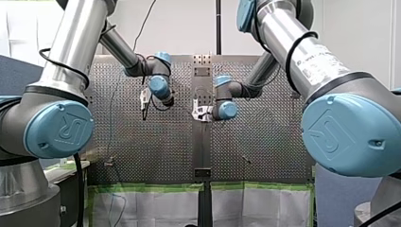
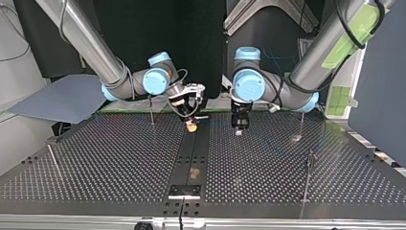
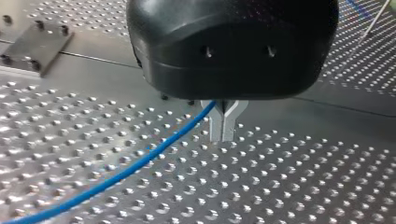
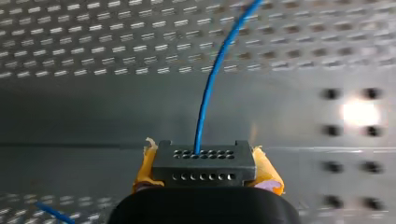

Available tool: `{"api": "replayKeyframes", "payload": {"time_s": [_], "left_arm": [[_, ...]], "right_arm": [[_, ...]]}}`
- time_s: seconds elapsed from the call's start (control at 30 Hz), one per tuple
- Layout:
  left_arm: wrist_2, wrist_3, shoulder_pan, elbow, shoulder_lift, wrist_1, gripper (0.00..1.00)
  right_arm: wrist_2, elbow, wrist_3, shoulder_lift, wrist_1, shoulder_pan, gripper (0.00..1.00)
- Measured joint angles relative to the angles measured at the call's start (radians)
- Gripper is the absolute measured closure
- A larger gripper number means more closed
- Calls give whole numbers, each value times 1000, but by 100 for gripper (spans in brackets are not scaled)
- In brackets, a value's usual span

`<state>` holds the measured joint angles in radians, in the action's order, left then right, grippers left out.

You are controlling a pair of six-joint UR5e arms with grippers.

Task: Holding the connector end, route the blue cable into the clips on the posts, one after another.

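A thin blue cable (image 3: 140, 163) runs across the perforated table and up into the base of my left gripper (image 3: 223, 139), whose metal fingers are shut on it just above the surface. In the right wrist view my right gripper (image 4: 205, 179) is shut on a dark connector block (image 4: 204, 161), held between yellow pads (image 4: 270, 175). The cable (image 4: 210, 88) leaves the block's face and runs away ahead. In the top view my right gripper (image 2: 191, 125) and left gripper (image 2: 239, 128) hang side by side at the far middle, both low over the table.
Thin upright posts stand on the table: one behind my right gripper (image 2: 151, 109), one at the top view's left edge (image 2: 51, 154), one at its right (image 2: 309, 165). A dark centre strip (image 2: 194, 153) runs toward a small plate (image 2: 184, 190).
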<state>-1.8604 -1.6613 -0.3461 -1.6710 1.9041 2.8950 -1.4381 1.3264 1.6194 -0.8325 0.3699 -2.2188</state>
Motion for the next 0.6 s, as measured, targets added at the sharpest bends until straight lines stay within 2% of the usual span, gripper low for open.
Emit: {"api": "replayKeyframes", "payload": {"time_s": [0.3, 0.43, 0.6], "left_arm": [[-16, -24, -31, -61, 59, -59, 100], [-15, -28, -39, -93, 75, -98, 100], [-16, -26, -55, -103, 117, -148, 100]], "right_arm": [[-8, 20, -12, 26, 16, 11, 100], [-8, 46, -7, 27, 50, 18, 100], [-7, 98, 6, 29, 106, 27, 100]]}}
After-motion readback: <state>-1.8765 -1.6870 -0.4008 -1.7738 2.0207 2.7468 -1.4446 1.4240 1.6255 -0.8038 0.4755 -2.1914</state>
